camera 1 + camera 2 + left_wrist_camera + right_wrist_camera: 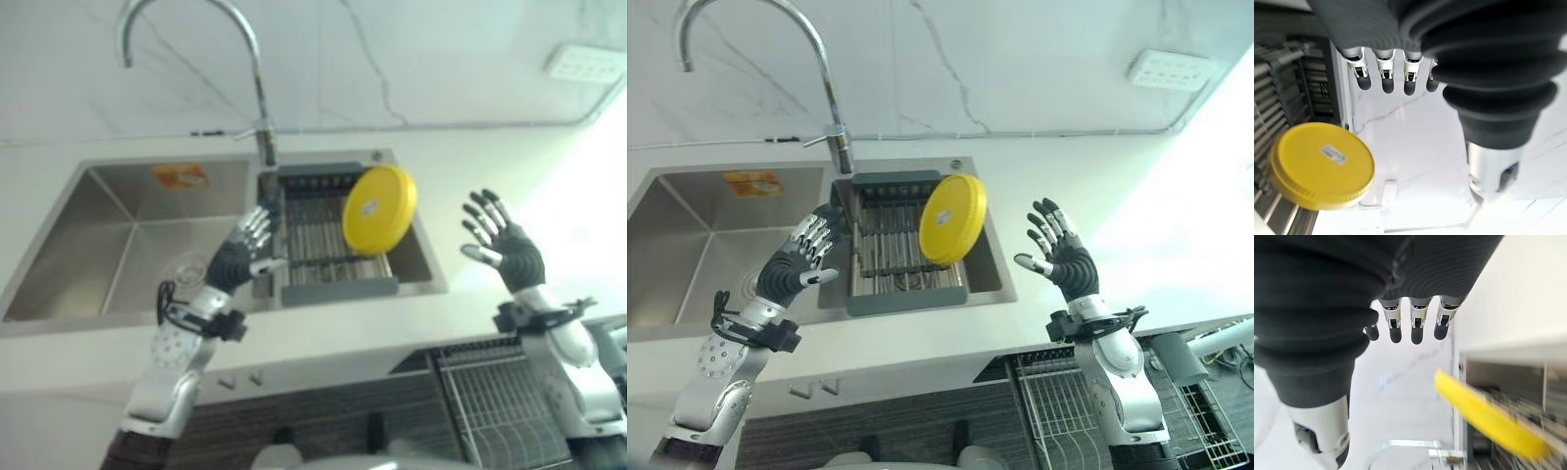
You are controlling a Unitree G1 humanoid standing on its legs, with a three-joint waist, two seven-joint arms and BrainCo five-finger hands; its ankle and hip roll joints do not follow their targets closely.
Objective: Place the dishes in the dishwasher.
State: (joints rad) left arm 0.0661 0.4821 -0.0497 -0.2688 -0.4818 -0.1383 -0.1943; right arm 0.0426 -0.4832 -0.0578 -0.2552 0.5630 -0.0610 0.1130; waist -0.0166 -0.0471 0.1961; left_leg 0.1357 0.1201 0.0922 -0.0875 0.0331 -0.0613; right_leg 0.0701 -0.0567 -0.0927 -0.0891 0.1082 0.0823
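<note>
A round yellow plate [378, 209] stands tilted on edge in the grey drying rack [318, 242] set in the right part of the sink; the same plate [952, 218] leans against the rack's right side. My left hand [242, 254] is raised over the sink's divider just left of the rack, fingers straight and spread, holding nothing. My right hand [1062, 254] hovers open above the counter to the right of the sink, palm toward the plate. The yellow plate [1321, 165] lies beyond my left fingers [1385, 73]. Past my right fingers [1416, 323] its yellow rim [1488, 417] shows.
A tall curved tap [247, 69] rises behind the sink. The left steel basin [118, 245] lies open beside the rack. A pulled-out dishwasher rack [1068, 411] of wire sits below the counter edge at lower right. A white wall socket [1171, 69] is on the marble wall.
</note>
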